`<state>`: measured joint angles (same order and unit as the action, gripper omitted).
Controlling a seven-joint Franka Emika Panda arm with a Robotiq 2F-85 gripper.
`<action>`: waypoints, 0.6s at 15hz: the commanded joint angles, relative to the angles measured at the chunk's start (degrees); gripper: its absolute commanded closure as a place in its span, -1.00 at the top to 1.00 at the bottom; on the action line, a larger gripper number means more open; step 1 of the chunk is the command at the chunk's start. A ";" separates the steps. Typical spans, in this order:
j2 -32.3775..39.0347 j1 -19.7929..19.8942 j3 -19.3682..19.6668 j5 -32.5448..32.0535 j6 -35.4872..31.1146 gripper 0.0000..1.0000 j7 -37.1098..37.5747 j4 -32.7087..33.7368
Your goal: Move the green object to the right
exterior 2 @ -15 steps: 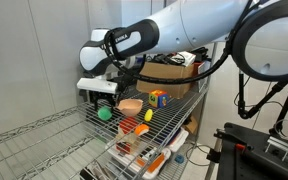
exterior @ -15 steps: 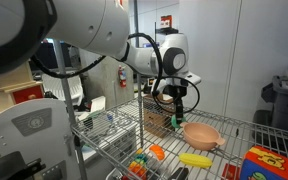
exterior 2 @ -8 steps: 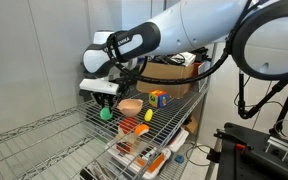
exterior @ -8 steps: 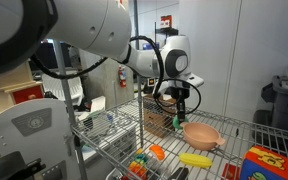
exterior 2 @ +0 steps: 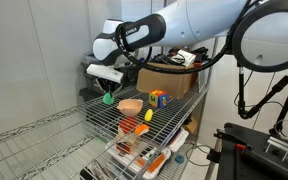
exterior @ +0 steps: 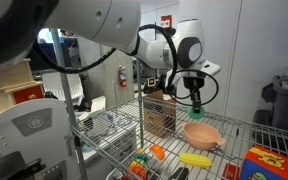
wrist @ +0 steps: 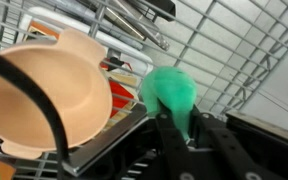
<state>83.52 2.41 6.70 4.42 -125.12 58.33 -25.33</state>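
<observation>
- Jaws: closed partway on the green object (wrist: 171, 92), which fills the gap between them. It is carried clear of the wire surface (wrist: 239, 50) and touches nothing else.
- Position: in both exterior views the green object (exterior 2: 109, 98) hangs just beside the pink bowl (exterior 2: 131, 105), toward the corner of the surface closest to the grey wall.
- Risk, slip: I judge the hold to be on a smooth, rounded body with little flat area for the pads. A quick sideways move could squeeze it out.
- Risk, loss: if dropped, the object could roll along the wires, go off an edge of the surface, or land in the pink bowl (wrist: 44, 95).
- Risk, collision: the bowl (exterior: 201, 135) sits close to the carried object (exterior: 197, 113). A low traverse could clip its rim and push it toward the yellow toy (exterior: 194, 159).
- Risk, placement: a domed toy set down on spaced wires may tip or settle crookedly.
- Not visible: the pad contact itself, which the green object covers in the wrist view.
- Unclear: the wrist view is blurred, and both exterior views show the object very small. I cannot judge its exact clearance above the surface, but it hangs beside the bowl, not over its rim.
</observation>
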 commanded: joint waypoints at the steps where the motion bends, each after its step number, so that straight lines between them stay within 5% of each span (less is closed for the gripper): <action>1: -1.89 3.78 -1.01 0.10 -2.11 -0.91 -0.02 -0.10; 9: -3.44 12.50 -1.29 1.08 -1.08 -0.91 0.03 -1.24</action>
<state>81.21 12.74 6.60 4.65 -126.18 58.55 -25.31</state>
